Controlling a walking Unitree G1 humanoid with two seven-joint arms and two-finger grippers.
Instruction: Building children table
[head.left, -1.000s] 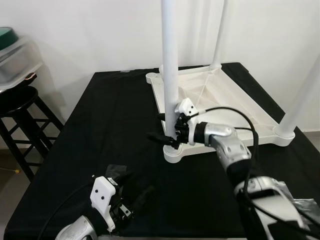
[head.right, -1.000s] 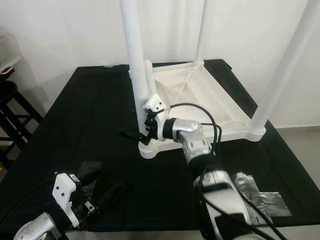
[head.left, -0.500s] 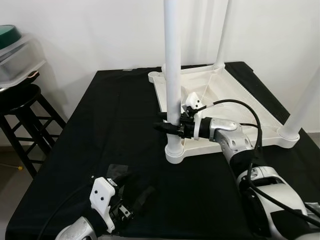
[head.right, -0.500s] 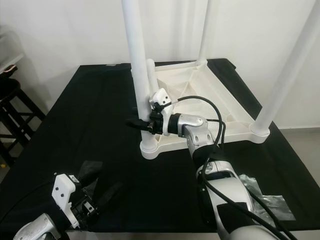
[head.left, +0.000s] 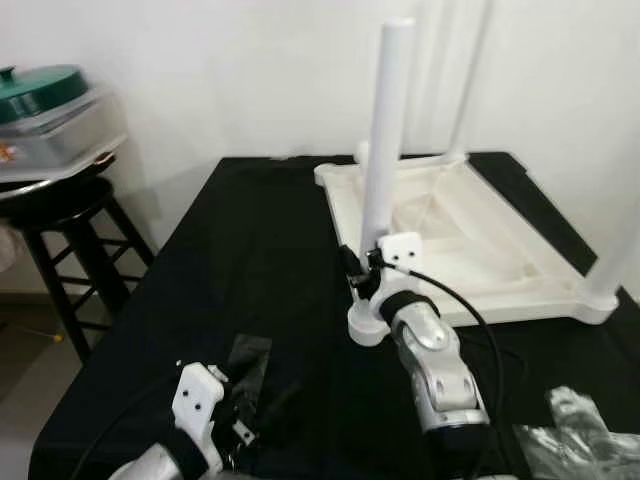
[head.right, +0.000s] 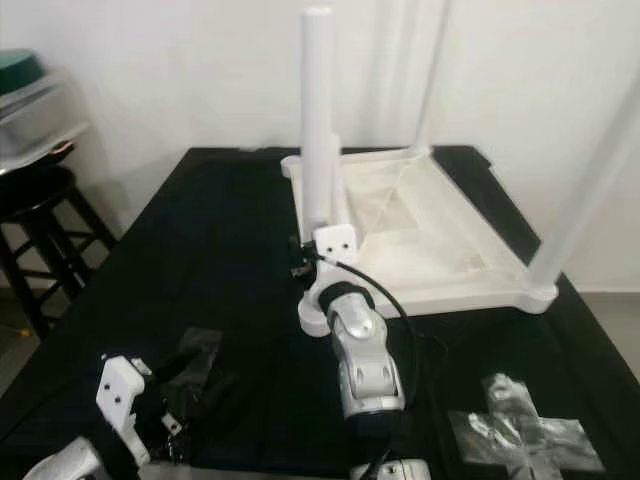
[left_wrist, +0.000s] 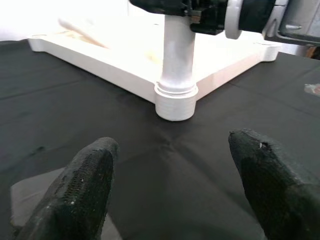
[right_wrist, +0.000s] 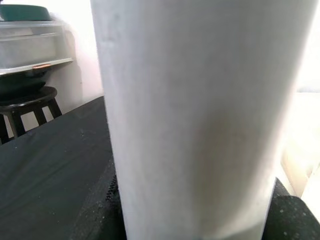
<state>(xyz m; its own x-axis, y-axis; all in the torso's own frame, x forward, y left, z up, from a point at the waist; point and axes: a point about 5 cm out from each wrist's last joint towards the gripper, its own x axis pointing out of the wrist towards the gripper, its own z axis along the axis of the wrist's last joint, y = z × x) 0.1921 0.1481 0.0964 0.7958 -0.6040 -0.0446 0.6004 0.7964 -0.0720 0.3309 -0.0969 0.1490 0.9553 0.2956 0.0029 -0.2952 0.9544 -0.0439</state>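
Between the closed fingers of the right end effector (head.left: 362, 272) stands the near white leg (head.left: 385, 130), gripped low down just above its corner socket (head.left: 366, 325) on the upturned white tabletop (head.left: 470, 225), which lies on the black desk (head.left: 240, 240). The step in hand looks like seating or twisting this leg home; next, a firm push or turn seems needed before letting go. The left end effector (left_wrist: 170, 185) hovers open over the desk, facing the socket from nearby without touching it.
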